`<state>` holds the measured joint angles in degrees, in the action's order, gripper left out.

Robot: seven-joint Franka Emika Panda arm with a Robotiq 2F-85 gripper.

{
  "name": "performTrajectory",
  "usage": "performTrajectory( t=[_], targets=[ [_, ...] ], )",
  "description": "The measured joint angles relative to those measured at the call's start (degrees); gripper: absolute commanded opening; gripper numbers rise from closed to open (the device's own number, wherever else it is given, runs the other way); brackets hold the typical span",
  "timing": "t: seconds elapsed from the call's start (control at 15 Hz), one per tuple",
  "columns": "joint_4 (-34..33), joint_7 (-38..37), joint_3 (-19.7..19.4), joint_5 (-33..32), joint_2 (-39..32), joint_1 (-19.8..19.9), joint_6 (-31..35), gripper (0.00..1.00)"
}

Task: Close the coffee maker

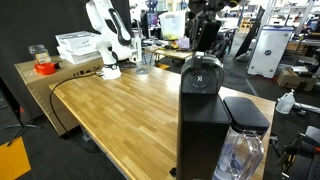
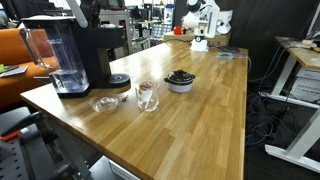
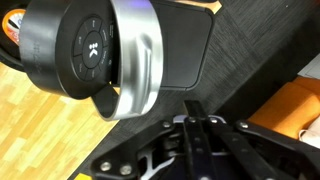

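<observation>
The coffee maker point(image 1: 203, 110) is a tall black box at the near end of the wooden table, with a clear water tank point(image 1: 240, 152) under a black cap beside it. Its rounded top point(image 1: 203, 76) with the round black emblem stands tilted up, facing the camera. It also shows in an exterior view point(image 2: 92, 52) and fills the upper left of the wrist view point(image 3: 90, 50), with a silver band around the head. My gripper point(image 1: 206, 48) hangs just above the raised top. In the wrist view the fingers point(image 3: 195, 135) are pressed together and hold nothing.
On the table point(image 2: 200, 120) stand a small glass point(image 2: 147, 96), a grey pot point(image 2: 180, 81) and a clear dish point(image 2: 105, 103). A white robot arm point(image 1: 105, 40) stands at the far end, next to white boxes point(image 1: 78, 45) and a clear jar point(image 1: 42, 63).
</observation>
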<state>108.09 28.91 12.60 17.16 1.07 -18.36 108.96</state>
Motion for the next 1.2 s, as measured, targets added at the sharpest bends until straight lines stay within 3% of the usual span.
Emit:
performTrajectory(
  t=[0.47,1.2],
  targets=[
    [0.65,-2.58,-0.04,-4.23,-0.01,0.85,0.00,0.00],
    [0.66,-3.78,-0.07,-4.62,-0.01,1.08,0.00,0.00]
  ],
)
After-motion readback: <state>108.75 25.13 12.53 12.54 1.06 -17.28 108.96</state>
